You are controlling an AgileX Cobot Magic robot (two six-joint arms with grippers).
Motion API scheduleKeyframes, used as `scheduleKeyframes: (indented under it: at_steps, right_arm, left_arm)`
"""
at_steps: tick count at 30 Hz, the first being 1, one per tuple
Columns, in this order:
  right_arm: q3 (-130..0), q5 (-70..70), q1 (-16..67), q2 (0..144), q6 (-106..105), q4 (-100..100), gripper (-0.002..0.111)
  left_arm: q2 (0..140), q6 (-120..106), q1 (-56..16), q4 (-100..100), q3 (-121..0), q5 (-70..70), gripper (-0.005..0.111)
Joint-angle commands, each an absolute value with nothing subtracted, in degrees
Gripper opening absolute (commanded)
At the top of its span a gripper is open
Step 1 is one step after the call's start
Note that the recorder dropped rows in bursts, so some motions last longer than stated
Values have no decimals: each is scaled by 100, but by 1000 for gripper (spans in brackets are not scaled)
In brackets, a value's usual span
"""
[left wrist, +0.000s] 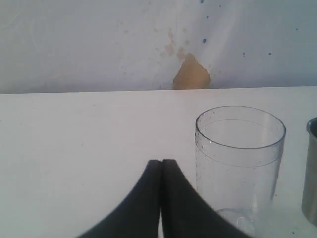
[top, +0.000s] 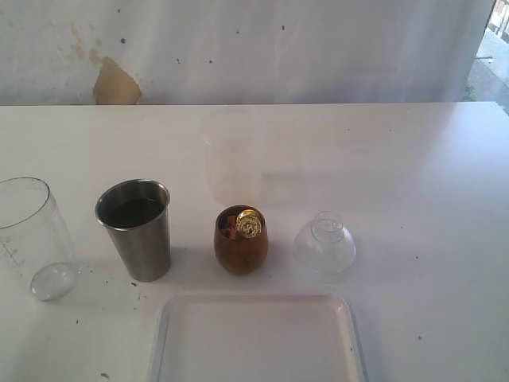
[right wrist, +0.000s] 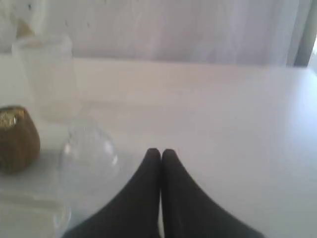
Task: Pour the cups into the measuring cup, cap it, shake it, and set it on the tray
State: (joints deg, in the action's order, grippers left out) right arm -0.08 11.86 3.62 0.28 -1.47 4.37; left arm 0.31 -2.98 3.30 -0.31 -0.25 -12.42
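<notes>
The clear measuring cup [top: 32, 235] stands upright at the table's far left, beside the steel tumbler [top: 137, 231], which holds dark contents. The brown wooden cup [top: 241, 241] stands mid-table with something gold showing at its mouth. In front of these lies the white tray [top: 254, 338], bare. A clear domed cap [top: 324, 247] rests to the right of the wooden cup. Neither arm shows in the exterior view. My left gripper [left wrist: 162, 161] is shut and holds nothing, with the measuring cup [left wrist: 240, 163] close beside it. My right gripper [right wrist: 161, 151] is shut and holds nothing, near the cap [right wrist: 89, 153].
A frosted translucent cup [top: 231, 163] stands further back, behind the wooden cup. A stained white wall [top: 116, 83] runs behind the table's far edge. The white tabletop [top: 429, 199] stretches off to the right.
</notes>
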Motion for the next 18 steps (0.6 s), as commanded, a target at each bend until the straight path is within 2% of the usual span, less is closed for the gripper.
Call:
scheduleKeyframes:
  at_steps: [1, 10, 16, 18]
  right_arm:
    - [0, -747, 344, 0, -125, 463, 0]
    - [0, -3335, 344, 0, 622, 621, 0]
    - [0, -2908, 344, 0, 1316, 413, 1]
    - [0, -2871, 344, 0, 1334, 242, 7]
  left_arm:
    - [0, -288, 324, -85, 0, -1166, 0]
    - [0, -288, 324, -85, 0, -1166, 0]
    - [0, -288, 324, -85, 0, -1166, 0]
    - [0, -288, 324, -85, 0, -1166, 0]
